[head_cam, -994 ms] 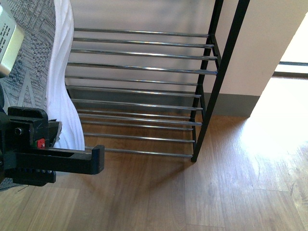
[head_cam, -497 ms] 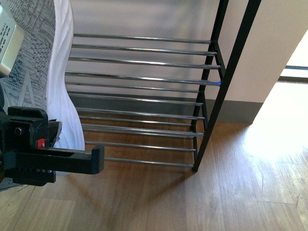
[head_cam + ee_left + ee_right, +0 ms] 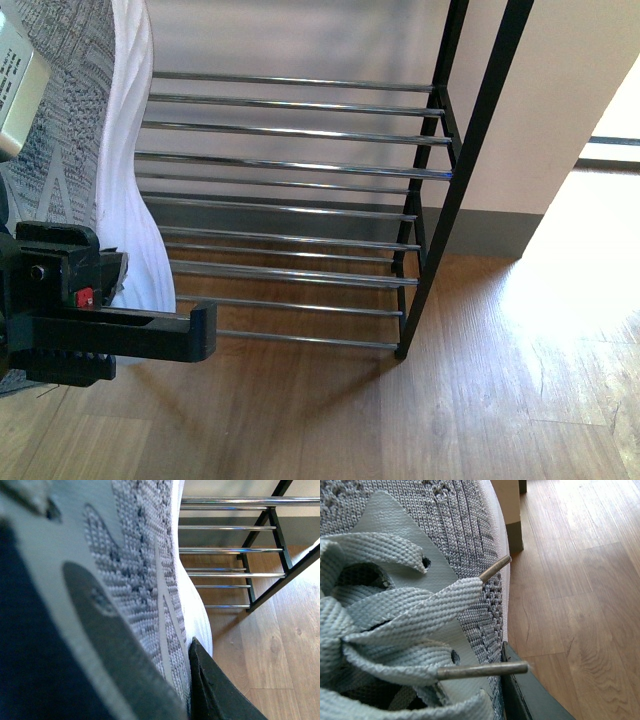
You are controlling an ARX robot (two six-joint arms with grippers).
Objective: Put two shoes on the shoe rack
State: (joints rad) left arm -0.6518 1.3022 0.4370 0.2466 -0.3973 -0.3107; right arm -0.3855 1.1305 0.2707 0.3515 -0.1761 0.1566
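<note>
— Where are the edges?
— The black metal shoe rack with chrome rod shelves fills the upper middle of the front view. Its right-hand post slants down to the light wooden plank floor. The rods run open from that post leftward to the shoe. Right of the post are open floor with a sunlit patch, and a beige wall with a grey skirting board.
— And the shoe?
— A grey knit sneaker with a thick white sole stands on end at the left edge, off the floor. Its sole faces the rack's middle and overlaps the rods' left ends. I cannot tell whether it touches them.
— The tool?
— The left gripper is clamped on that sneaker's lower end. Part of the gripper's black body juts past the sole, low before the bottom rods.
— The other arm?
— The right wrist view shows a second grey knit sneaker with flat pale laces. Its side lies against the one jaw of the right gripper that shows. The other jaw is hidden, but the gripper is clenched.
</note>
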